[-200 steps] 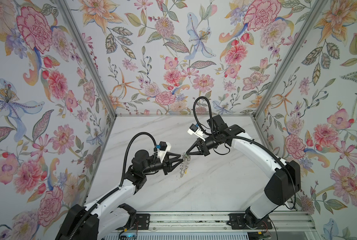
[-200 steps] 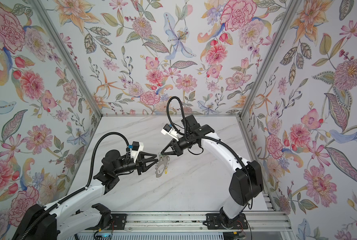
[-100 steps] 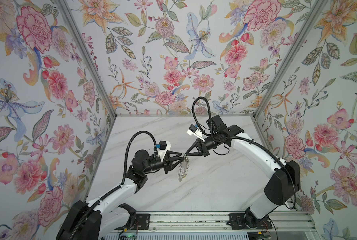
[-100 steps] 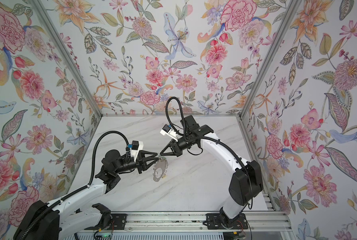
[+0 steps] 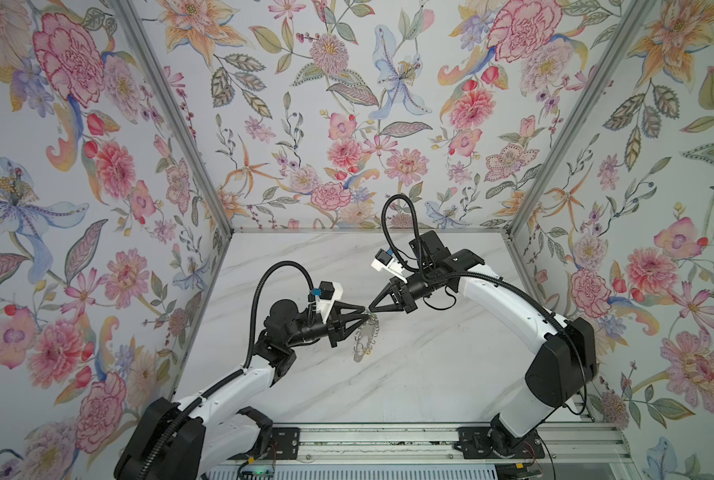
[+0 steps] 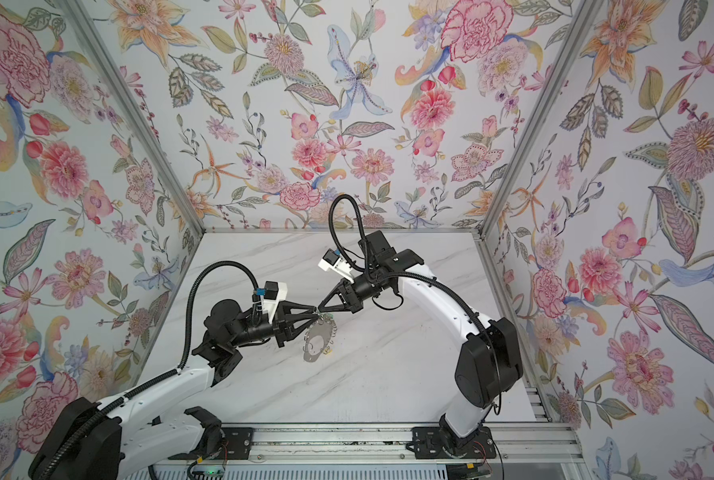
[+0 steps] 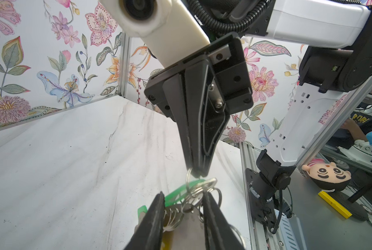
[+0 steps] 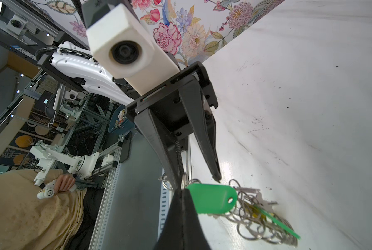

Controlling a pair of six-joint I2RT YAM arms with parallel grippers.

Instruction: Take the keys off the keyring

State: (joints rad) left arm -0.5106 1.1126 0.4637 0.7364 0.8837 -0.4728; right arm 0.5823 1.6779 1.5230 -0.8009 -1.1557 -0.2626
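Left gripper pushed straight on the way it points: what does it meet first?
Likely the green tag and wire rings between the left gripper's open jaws, then the right gripper just beyond, shut on one ring.

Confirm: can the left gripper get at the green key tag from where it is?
Probably yes. The green tag seems to lie right between the parted jaws of the left gripper, with only loose wire rings beside it. The right gripper, shut on one ring, crowds the spot.

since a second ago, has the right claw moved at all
no, the right claw stays shut on a wire ring, its tip no nearer the table's back edge
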